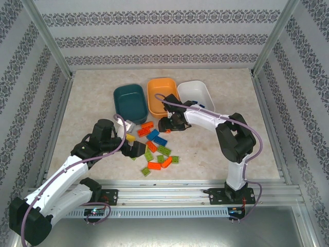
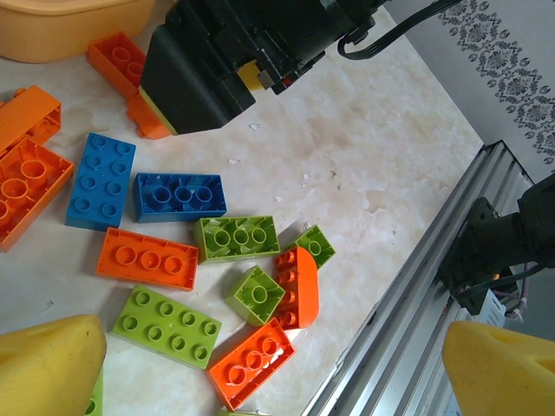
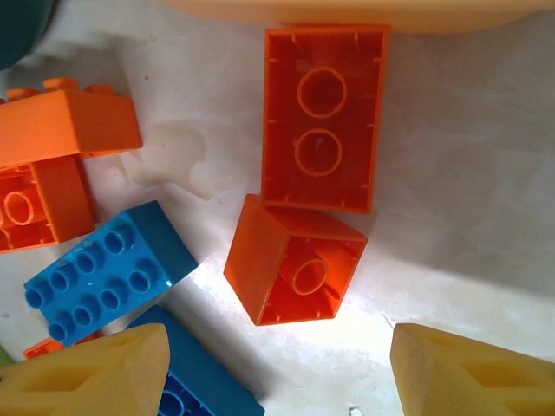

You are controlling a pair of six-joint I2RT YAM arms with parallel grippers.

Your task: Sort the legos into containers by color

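Lime green, orange and blue legos [image 1: 158, 148] lie scattered mid-table in front of three containers: a dark teal tub [image 1: 129, 100], an orange tub [image 1: 161, 95] and a white tub [image 1: 197, 94]. My left gripper [image 2: 273, 373] is open wide above an upturned orange brick [image 2: 251, 362] and a green plate brick [image 2: 165, 325], holding nothing. In the top view the left gripper [image 1: 134, 148] sits at the pile's left edge. My right gripper [image 3: 282, 373] is open and empty, hovering just short of a small upturned orange brick [image 3: 295, 260]. A longer upturned orange brick [image 3: 323, 117] lies beyond it, by the orange tub's rim [image 3: 347, 10].
Metal rails [image 1: 195, 191] run along the near table edge, close to the right of the pile in the left wrist view. The right arm's black wrist [image 2: 217, 61] hangs over the far bricks. Patterned walls enclose the table. A blue brick [image 3: 108, 269] lies left of the right gripper.
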